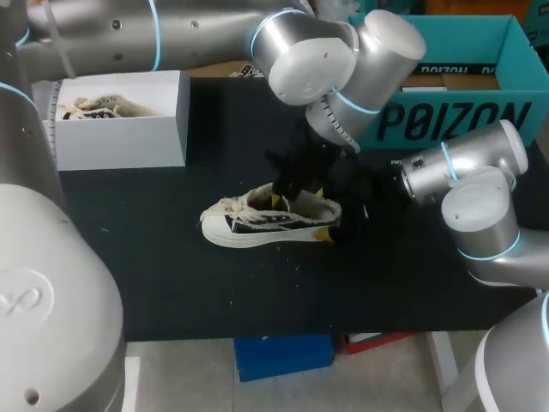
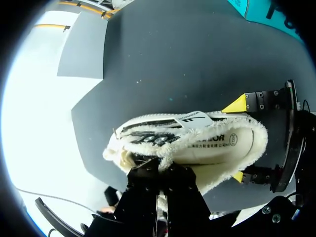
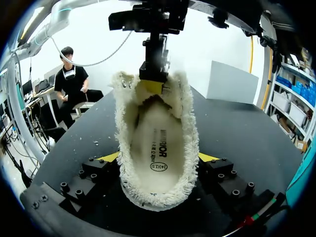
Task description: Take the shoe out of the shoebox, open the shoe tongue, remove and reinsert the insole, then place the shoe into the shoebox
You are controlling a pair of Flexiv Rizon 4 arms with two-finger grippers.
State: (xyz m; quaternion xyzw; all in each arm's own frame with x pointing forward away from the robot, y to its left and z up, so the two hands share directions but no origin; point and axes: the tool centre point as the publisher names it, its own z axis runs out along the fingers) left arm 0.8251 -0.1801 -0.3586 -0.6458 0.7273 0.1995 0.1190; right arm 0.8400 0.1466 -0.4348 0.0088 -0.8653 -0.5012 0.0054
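Observation:
A low cream shoe with black side stripes and a fleecy lining lies on its sole in the middle of the black table, toe toward the left. Its insole lies inside. My left gripper comes down from above and is shut on the shoe tongue at the front of the opening. My right gripper straddles the heel, a yellow tip pressed against each side of the shoe. In the head view, both grippers crowd over the shoe's rear half.
A white shoebox stands at the back left with a second shoe inside. A teal cardboard box sits at the back right, behind my right arm. Bare black tabletop lies in front of the shoe.

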